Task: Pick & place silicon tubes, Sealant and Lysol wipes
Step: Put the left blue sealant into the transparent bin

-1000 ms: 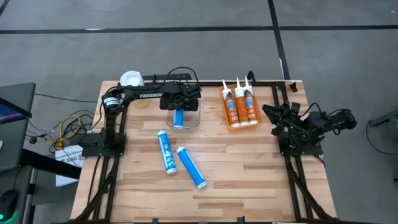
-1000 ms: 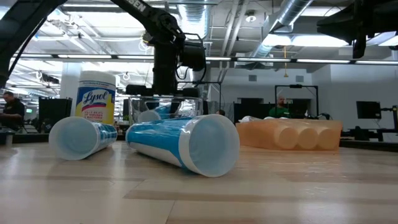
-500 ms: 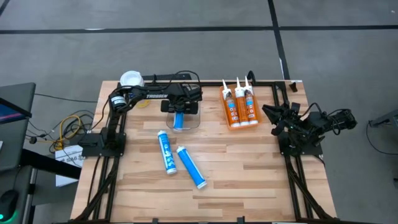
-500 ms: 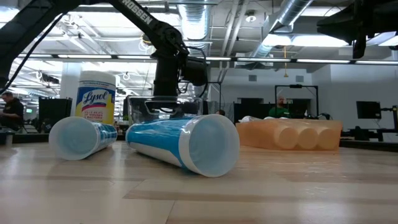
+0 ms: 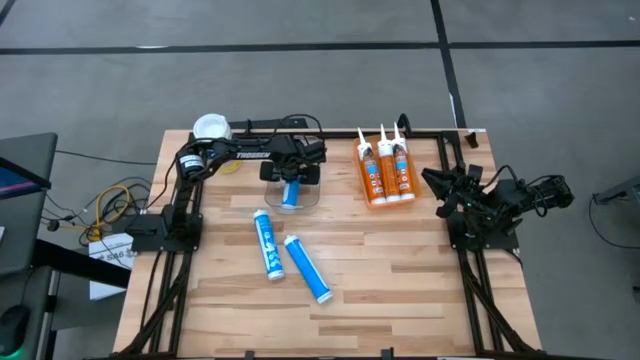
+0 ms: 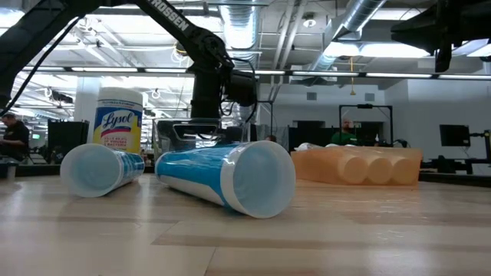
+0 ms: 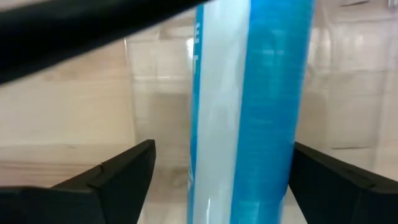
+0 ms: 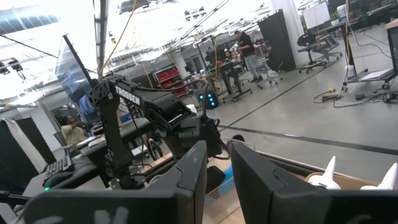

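Observation:
A clear container (image 5: 291, 198) stands at the table's far middle with a blue-and-white tube (image 5: 289, 192) lying in it. My left gripper (image 5: 291, 172) is open and low over it. Its two fingers stand on either side of the tube (image 7: 249, 112), and I cannot tell whether they touch it. Two more blue-and-white tubes (image 5: 267, 243) (image 5: 307, 267) lie on their sides on the table. Three orange sealant tubes (image 5: 385, 172) lie side by side at the far right. The Lysol wipes (image 5: 211, 128) stand upright at the far left. My right gripper (image 5: 437, 190) waits shut at the right.
The two loose tubes lie near the middle, their open ends (image 6: 257, 180) toward the near edge. The left arm's base (image 5: 160, 230) and cables (image 5: 110, 210) are at the left edge. People show in the room beyond the table. Bare wood lies toward the near edge.
My left gripper has gone down and a little toward the near edge, onto the clear container, and its open fingers now stand on either side of the tube. The tube has come down into the container and turned a little.

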### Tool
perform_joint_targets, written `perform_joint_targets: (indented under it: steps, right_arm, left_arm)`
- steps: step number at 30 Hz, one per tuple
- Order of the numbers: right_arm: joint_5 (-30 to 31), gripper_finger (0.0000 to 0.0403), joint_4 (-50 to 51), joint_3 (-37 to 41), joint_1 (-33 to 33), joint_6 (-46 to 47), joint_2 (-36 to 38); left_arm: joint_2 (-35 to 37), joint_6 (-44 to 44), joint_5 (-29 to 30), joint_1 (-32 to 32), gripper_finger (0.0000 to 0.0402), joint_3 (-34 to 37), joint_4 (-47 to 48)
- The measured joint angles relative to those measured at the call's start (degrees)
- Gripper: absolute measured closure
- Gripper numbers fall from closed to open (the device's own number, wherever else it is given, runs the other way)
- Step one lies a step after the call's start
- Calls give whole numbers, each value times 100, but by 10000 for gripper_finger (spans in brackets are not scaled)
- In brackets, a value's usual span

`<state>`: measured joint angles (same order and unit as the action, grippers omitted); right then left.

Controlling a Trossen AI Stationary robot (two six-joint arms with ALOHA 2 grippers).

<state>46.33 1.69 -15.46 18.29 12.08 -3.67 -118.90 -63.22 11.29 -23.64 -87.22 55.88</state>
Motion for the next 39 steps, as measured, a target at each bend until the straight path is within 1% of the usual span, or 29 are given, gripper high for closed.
perform_joint_targets:
  steps: [4,7,11,14,17,19,21,23,26,30,35,39]
  right_arm:
    - [0,337,0,0,1,0,0]
    - [0,337,0,0,-1,0,1]
    - [0,337,0,0,1,0,1]
    - [0,337,0,0,0,0,0]
    - [0,337,0,0,0,0,-1]
    - [0,337,0,0,1,0,-1]
    - [0,337,0,0,1,0,-1]
    - [0,337,0,0,0,-2,0]
    - [2,337,0,0,1,-2,1]
    - [2,337,-2,2,1,-2,1]
    - [0,337,2,2,1,-2,1]
    - [0,337,2,2,0,-2,0]
  left_arm:
    - [15,138,-133,0,66,-77,77]
    - [29,328,-223,0,64,-398,258]
    - [36,596,-193,40,64,-1152,764]
    - [42,759,-3,178,64,-1872,1313]
    - [51,838,117,484,64,-2524,2042]
    - [53,821,259,735,63,-2829,2584]
    - [53,619,327,999,63,-3057,3262]
    - [76,390,333,1275,63,-3102,3498]
    - [282,-40,-41,1687,63,-2995,3355]
    - [528,-993,-108,2212,63,-2817,3451]
    - [696,-2223,-49,2770,63,-2668,3411]
    - [711,-2972,-87,3077,63,-2301,3412]
